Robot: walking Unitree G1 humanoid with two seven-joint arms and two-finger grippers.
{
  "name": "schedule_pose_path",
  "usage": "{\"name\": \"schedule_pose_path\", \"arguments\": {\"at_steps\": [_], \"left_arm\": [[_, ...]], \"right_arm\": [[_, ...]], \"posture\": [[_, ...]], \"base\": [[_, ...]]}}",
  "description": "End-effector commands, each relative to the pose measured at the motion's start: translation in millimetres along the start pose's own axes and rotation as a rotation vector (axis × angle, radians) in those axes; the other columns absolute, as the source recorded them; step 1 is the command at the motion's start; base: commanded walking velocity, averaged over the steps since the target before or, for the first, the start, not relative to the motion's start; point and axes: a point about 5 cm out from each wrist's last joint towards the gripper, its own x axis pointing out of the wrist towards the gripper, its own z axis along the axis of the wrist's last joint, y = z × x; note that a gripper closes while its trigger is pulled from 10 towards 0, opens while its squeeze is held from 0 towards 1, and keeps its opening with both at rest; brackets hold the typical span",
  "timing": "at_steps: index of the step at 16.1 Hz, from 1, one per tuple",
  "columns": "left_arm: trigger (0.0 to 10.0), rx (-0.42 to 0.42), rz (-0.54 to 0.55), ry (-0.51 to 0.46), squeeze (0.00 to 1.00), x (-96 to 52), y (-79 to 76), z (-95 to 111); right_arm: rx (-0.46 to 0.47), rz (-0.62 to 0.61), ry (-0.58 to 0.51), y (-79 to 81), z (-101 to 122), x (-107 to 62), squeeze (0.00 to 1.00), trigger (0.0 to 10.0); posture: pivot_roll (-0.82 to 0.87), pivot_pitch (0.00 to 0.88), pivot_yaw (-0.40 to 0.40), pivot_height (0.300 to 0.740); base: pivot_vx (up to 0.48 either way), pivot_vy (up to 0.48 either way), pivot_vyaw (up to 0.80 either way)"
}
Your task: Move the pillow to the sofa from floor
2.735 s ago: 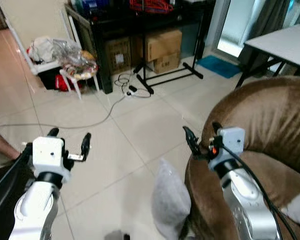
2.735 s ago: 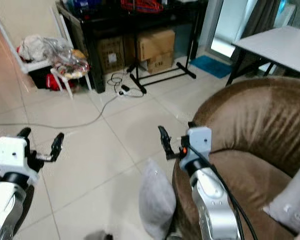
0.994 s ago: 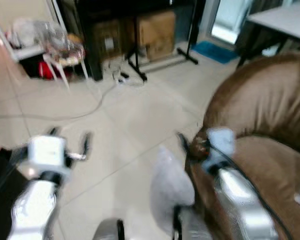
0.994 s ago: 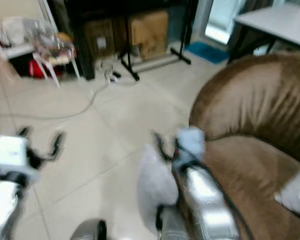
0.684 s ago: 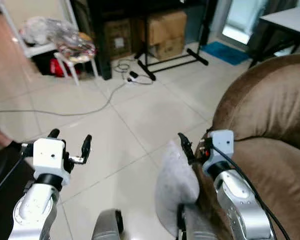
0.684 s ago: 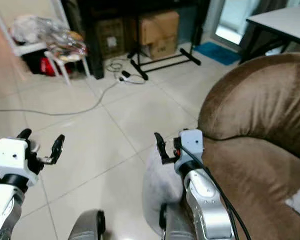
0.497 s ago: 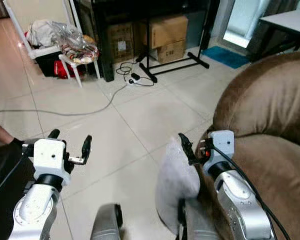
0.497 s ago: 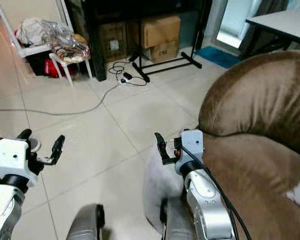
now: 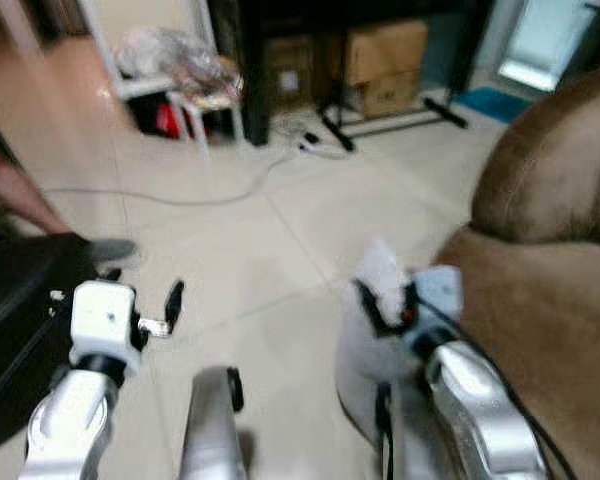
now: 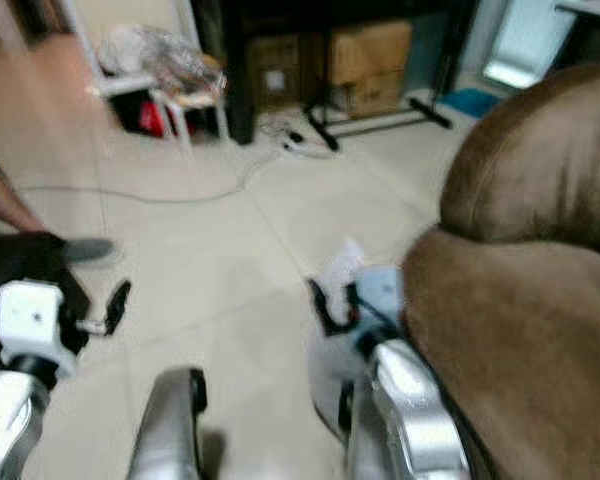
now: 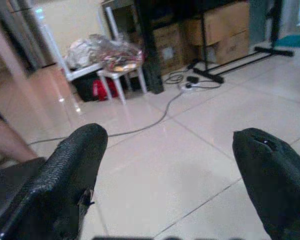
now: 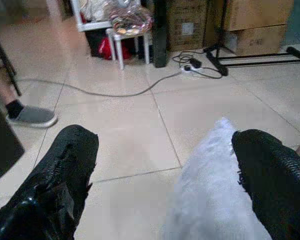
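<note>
Pale floor tiles [image 9: 230, 260] spread out from the brown sofa [image 9: 540, 300], and the pillow [image 12: 215, 200] stands on them pressed against the sofa's front edge, not yet lifted. It is a soft, pale grey, fuzzy cushion with one corner poking upward. The right claw [image 12: 165, 185] is already down around that corner with its fingers spread wide, one to each side (probably lined up to pinch the top). The left claw [image 9: 140, 315] waits well away from the sofa, also spread wide and holding nothing. Beyond it a grey cable [image 12: 115, 92] trails toward stacked boxes [image 11: 225, 30].
</note>
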Motion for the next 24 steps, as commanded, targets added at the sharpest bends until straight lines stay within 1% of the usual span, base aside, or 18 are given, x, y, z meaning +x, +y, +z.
{"name": "schedule_pose_path", "arguments": {"at_steps": [1,2,4,5,6,7,9,10,11,12,13,14,15,17,19,21,23,24], "left_arm": [[10.0,0.013,-0.025,0.003,0.00,1.6,-2.5,1.2],[10.0,0.016,-0.031,0.009,0.00,1.6,-2.9,0.4],[10.0,0.028,-0.050,0.033,0.00,0.4,-4.0,-3.2],[10.0,0.030,-0.058,0.039,0.00,0.1,-4.5,-3.9],[10.0,0.034,-0.080,0.039,0.00,0.9,-5.4,-3.3],[10.0,0.036,-0.121,0.037,0.00,1.9,-7.7,-0.9],[10.0,0.031,-0.174,0.047,0.00,1.0,-11.1,1.7],[10.0,0.021,-0.218,0.057,0.00,-0.2,-12.7,1.8],[10.0,0.020,-0.256,0.068,0.00,-3.7,-14.8,2.0],[10.0,0.025,-0.278,0.080,0.00,-5.7,-15.9,1.1],[10.0,0.026,-0.319,0.098,0.00,-9.7,-17.4,0.3],[10.0,0.023,-0.344,0.111,0.00,-12.7,-17.1,0.2],[10.0,0.013,-0.378,0.129,0.00,-17.0,-15.8,0.2],[10.0,-0.004,-0.422,0.154,0.00,-23.3,-16.3,-0.4],[10.0,-0.027,-0.487,0.191,0.00,-35.5,-19.2,-1.8],[10.0,-0.038,-0.531,0.236,0.00,-49.0,-22.5,-2.9],[10.0,-0.042,-0.538,0.257,0.00,-55.4,-21.5,-3.6],[10.0,-0.034,-0.538,0.273,0.00,-56.9,-18.3,-4.3]], "right_arm": [[-0.016,0.021,0.018,-2.9,1.8,5.1,0.00,10.0],[-0.010,0.046,0.027,-0.6,2.1,11.2,0.00,10.0],[0.032,0.049,0.060,3.2,1.1,31.1,0.00,10.0],[0.046,0.044,0.071,4.0,-0.1,35.3,0.47,10.0],[0.070,0.024,0.093,5.0,-1.4,45.0,1.00,10.0],[0.046,-0.001,0.135,5.5,-3.3,54.7,1.00,10.0],[0.041,0.005,0.178,6.7,-6.6,63.3,1.00,10.0],[0.010,0.016,0.225,7.8,-12.4,70.8,1.00,10.0],[-0.044,-0.010,0.249,5.1,-16.3,76.0,1.00,10.0],[-0.065,-0.025,0.258,3.8,-17.7,78.4,1.00,10.0],[-0.087,-0.070,0.280,-0.6,-21.1,82.4,1.00,10.0],[-0.100,-0.104,0.297,-4.2,-24.0,84.4,0.96,10.0],[-0.128,-0.156,0.315,-10.0,-27.3,85.5,0.00,10.0],[-0.138,-0.187,0.339,-15.1,-30.8,85.1,0.00,10.0],[-0.115,-0.181,0.407,-14.8,-43.2,81.3,0.00,10.0],[-0.140,-0.185,0.452,-12.7,-56.0,76.5,0.00,10.0],[-0.169,-0.209,0.459,-13.5,-59.8,74.3,0.00,10.0],[-0.178,-0.231,0.462,-14.1,-60.0,74.4,0.00,1.6]], "posture": [[-0.01,0.000,0.033,0.461],[-0.01,0.000,0.033,0.461],[-0.02,0.000,0.016,0.461],[-0.02,0.000,0.011,0.461],[-0.01,0.000,0.004,0.461],[0.01,0.000,-0.007,0.461],[0.02,0.000,-0.012,0.461],[0.02,0.000,-0.012,0.461],[0.03,0.000,-0.012,0.461],[0.03,0.000,-0.011,0.461],[0.03,0.000,-0.013,0.461],[0.03,0.000,-0.014,0.461],[0.04,0.000,-0.017,0.461],[0.05,0.000,-0.018,0.461],[0.05,0.000,-0.020,0.461],[0.07,0.000,-0.026,0.461],[0.08,0.000,-0.026,0.461],[0.09,0.000,-0.027,0.461]], "base": [[0.000,0.000,0.00],[0.000,0.000,0.00],[0.000,0.000,0.00],[0.000,0.000,0.00],[0.000,0.000,0.00],[0.000,0.000,0.00],[0.000,0.000,0.00],[0.000,0.000,0.00],[0.000,0.000,0.00],[0.000,0.000,0.00],[0.000,0.000,0.00],[0.000,0.000,0.00],[0.000,0.000,0.00],[0.000,0.000,0.00],[0.000,0.000,0.00],[0.000,0.000,0.00],[0.000,0.000,0.00],[0.000,0.000,0.00]]}}
